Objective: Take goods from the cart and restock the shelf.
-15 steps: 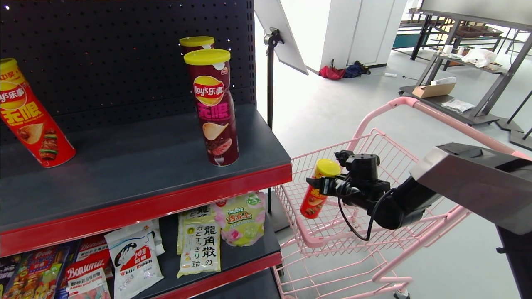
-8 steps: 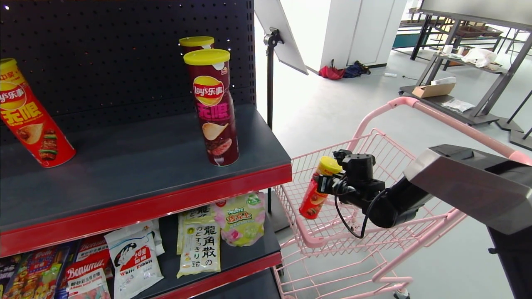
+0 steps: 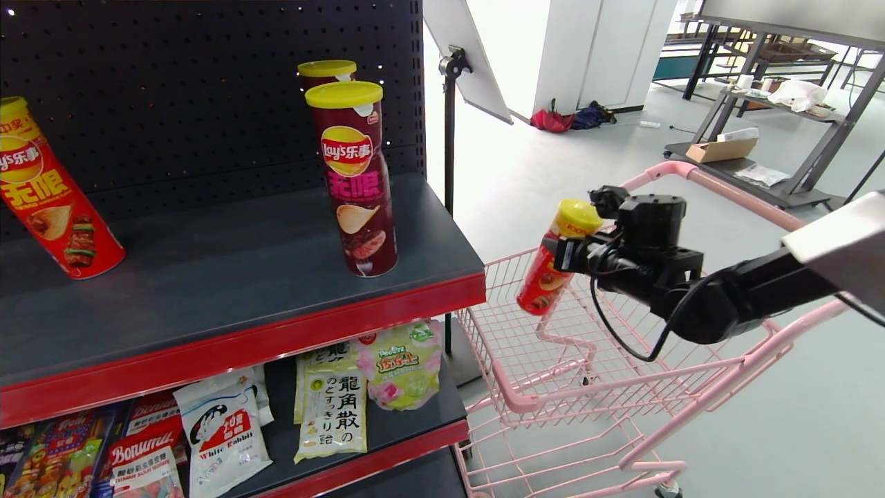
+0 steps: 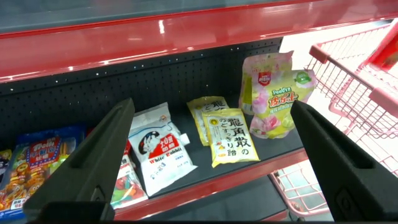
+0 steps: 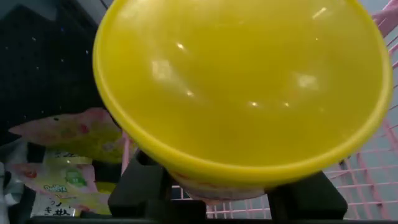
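where the pink cart [image 3: 726, 190] is parked beside the shelf [image 3: 207, 290], a red chip can [image 3: 550, 277] with a yellow lid is held tilted above the basket, clamped in the right gripper [image 3: 563, 250]. the left gripper [image 4: 211, 104] is spread wide and empty before the snack bags [image 4: 233, 137] on the lower level. farther off, two maroon cans [image 3: 354, 180] are seen upright on the upper level.

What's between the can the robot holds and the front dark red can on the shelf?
Head view: bare shelf top and a black pole between held can and front dark red can.
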